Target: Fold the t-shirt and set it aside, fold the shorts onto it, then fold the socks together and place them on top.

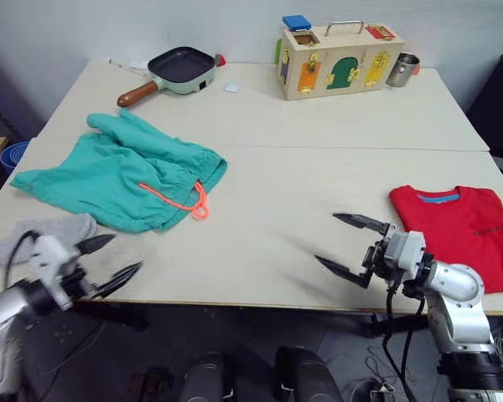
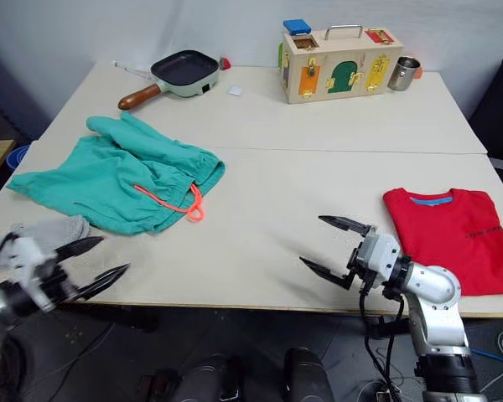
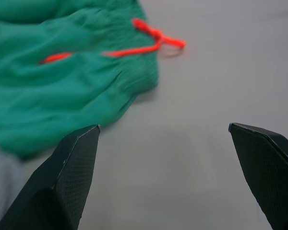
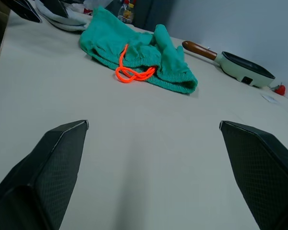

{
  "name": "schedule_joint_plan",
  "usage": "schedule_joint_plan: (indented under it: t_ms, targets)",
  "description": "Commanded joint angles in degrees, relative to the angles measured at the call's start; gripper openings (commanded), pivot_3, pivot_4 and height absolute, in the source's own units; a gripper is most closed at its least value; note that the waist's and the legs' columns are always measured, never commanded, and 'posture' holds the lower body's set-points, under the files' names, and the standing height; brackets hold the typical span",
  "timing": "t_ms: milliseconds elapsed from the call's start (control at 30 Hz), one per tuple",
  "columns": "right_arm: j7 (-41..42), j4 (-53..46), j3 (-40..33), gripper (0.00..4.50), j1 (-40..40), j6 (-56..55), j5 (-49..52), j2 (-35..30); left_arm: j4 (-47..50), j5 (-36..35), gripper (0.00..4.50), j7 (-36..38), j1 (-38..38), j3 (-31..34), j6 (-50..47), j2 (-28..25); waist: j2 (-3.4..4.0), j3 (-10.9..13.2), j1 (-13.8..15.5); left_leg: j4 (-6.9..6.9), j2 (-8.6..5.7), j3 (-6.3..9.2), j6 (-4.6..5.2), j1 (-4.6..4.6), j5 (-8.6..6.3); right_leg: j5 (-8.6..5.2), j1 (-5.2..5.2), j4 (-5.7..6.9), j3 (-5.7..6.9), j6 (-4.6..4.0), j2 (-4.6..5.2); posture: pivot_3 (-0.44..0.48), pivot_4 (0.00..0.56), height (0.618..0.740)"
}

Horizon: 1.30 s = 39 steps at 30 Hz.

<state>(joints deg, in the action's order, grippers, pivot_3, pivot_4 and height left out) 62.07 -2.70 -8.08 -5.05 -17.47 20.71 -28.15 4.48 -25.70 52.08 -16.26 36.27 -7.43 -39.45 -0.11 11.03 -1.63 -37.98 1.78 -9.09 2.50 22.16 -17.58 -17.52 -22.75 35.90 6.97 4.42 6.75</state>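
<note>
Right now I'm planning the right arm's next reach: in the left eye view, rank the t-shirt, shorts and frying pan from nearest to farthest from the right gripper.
From the right gripper:
1. t-shirt, folded just beside it at the table's right edge.
2. shorts, across the table on the left.
3. frying pan, at the far left corner.

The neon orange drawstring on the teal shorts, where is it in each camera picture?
Left eye view: neon orange drawstring left of centre, on the teal shorts' waistband.
Right eye view: same spot.
Left wrist view: near the upper edge, beyond the open left gripper.
Right wrist view: upper left, beyond the open right gripper.
Shared landmark: the shorts' gathered waistband.
</note>
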Motion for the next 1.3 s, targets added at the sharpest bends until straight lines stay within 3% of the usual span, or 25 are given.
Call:
schedule_joint_plan:
  t_ms: [33, 133, 267, 433, 633, 733, 900, 1067, 1167, 1300]
  targets:
    - [-4.35, -2.25, -0.75, 4.47, 1.36, -2.35, -0.45, 1.66, 0.79, -0.99, 4.5, -2.65, -4.64, 8.29, 2.35, 1.29, -0.05, -0.03, -0.05, 0.0, 0.02, 0.01, -0.25, -0.01, -0.14, -0.01, 0.0, 0.0, 0.0, -0.03, 0.0, 0.0, 0.15, 0.74]
    - [-7.49, -1.78, -0.57, 4.47, 2.62, -3.58, -1.83, 2.89, -0.46, -0.91, 4.5, -7.46, -7.75, 12.03, 3.46, 5.3, -0.05, -0.03, 0.0, 0.01, 0.02, 0.01, -0.29, -0.03, -0.2, -0.04, -0.03, 0.01, -0.01, -0.08, 0.02, 0.0, 0.15, 0.74]
    - [-8.09, -2.04, 0.6, 4.47, 3.39, -3.18, -1.01, 2.84, 1.67, -3.52, 4.5, -8.95, -7.58, 11.96, 1.96, 7.18, -0.22, -0.13, 0.36, 0.01, -0.02, 0.03, -0.25, -0.02, -0.24, -0.05, -0.02, 0.0, -0.02, -0.09, 0.08, 0.0, 0.15, 0.74]
    - [-7.97, -1.59, 1.63, 4.47, 2.3, -3.25, -0.38, 2.53, 4.28, -2.16, 4.5, -9.32, -1.62, 7.89, 2.48, 3.39, -0.44, -0.26, 0.25, 0.01, -0.01, 0.05, -0.25, -0.02, -0.25, -0.06, -0.02, 0.0, -0.02, -0.11, 0.09, 0.0, 0.15, 0.74]
    - [-8.35, -4.06, 1.56, 4.47, -0.49, 0.77, 1.74, 1.15, 7.25, 0.01, 4.5, -9.68, 9.22, -4.91, -11.22, -7.35, -0.4, -0.28, -0.11, 0.03, -0.05, 0.06, -0.29, -0.03, -0.23, -0.06, -0.03, 0.08, -0.01, -0.12, 0.1, 0.0, 0.15, 0.74]
    - [-9.0, -4.88, 2.0, 4.47, -2.28, 2.33, 2.01, 0.94, 5.52, 5.28, 4.5, -8.66, 15.73, -16.29, -16.65, -12.85, -0.4, -0.28, -0.23, 0.08, -0.01, 0.01, -0.08, -0.04, -0.15, -0.08, -0.06, 0.09, -0.02, -0.14, -0.02, 0.0, 0.15, 0.74]
    - [-9.8, -5.18, 2.68, 4.47, -4.0, 3.25, 1.45, 1.01, 1.45, 10.09, 4.5, -8.27, 25.25, -25.49, -19.57, -14.8, -0.4, -0.28, -0.13, 0.1, 0.07, -0.1, -0.1, -0.01, -0.1, -0.1, -0.13, 0.12, -0.04, -0.19, -0.16, 0.0, 0.15, 0.74]
    - [-12.47, -6.03, 2.32, 4.47, -4.45, 4.47, 1.09, 1.29, -7.57, 18.31, 4.5, -6.23, 31.85, -34.03, -13.28, -15.5, -0.4, -0.27, 0.05, 0.1, 0.04, -0.28, -0.07, 0.01, -0.06, -0.1, -0.28, 0.18, -0.16, -0.18, -0.17, 0.0, 0.15, 0.74]
    - [-14.03, -7.05, 2.17, 4.5, -4.22, 5.03, 0.61, 1.15, -14.68, 21.6, 3.88, -5.01, 37.55, -37.89, -8.69, -13.97, -0.42, -0.29, 0.38, 0.05, 0.02, -0.35, -0.04, 0.02, -0.01, -0.1, -0.35, 0.29, -0.24, -0.18, -0.15, 0.0, 0.15, 0.74]
    - [-14.87, -8.05, 2.19, 4.5, -3.76, 5.9, 0.6, 0.71, -20.94, 24.2, 2.7, -1.54, 43.89, -41.79, -3.41, -11.94, -0.43, -0.29, 0.7, -0.04, -0.02, -0.48, 0.01, 0.04, 0.04, -0.1, -0.52, 0.6, -0.39, -0.18, -0.1, 0.0, 0.15, 0.74]
